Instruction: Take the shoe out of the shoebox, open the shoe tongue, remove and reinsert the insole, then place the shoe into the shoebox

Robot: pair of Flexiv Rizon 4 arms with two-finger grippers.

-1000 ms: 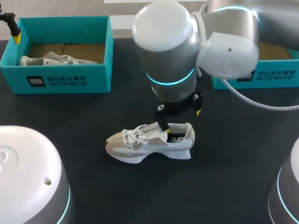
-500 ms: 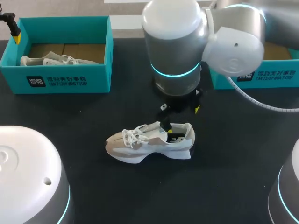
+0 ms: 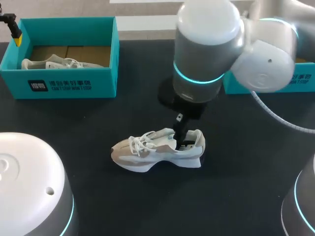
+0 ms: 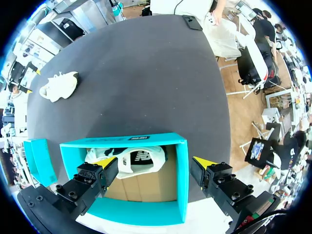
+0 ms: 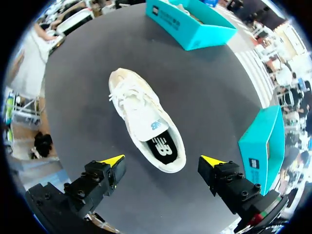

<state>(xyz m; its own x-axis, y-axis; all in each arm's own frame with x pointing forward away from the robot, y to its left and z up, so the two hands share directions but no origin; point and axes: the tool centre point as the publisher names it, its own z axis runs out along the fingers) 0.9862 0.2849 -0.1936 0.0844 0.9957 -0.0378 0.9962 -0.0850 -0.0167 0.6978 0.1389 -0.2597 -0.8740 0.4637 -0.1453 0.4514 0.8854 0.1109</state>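
Now the R arm [image 3: 209, 54] has swung toward 3 o'clock over the last sec, but its bulk still hangs near the desk [image 3: 98, 118] centre. R tool [image 5: 162, 161] has come off the shoe [image 3: 152, 150]. Its jaws stand wide apart, gripping nothing, w/ the shoe ahead of them and clear of both tips. From the head view one dark finger [image 3: 180, 125] hangs just over the shoe's mouth, at its 1 o'clock; can't tell contact there.

Shoe itself hasn't shifted. It lies on the desk just toward 6 o'clock of centre, toe to 9 o'clock, heel to 3. Tongue [image 5: 148, 124] lies back from the laces [image 5: 127, 95] toward the shoe's mouth, and the dark insole [image 5: 162, 148] shows inside. So the tongue step is prob. done and insole removal comes next; insole not yet out.

L tool [image 4: 156, 163] hovers wide open and empty above the teal shoebox [image 3: 69, 86] at 10 o'clock, which holds a second shoe [image 3: 54, 63]. Another teal box [image 3: 266, 81] sits at 2 o'clock.
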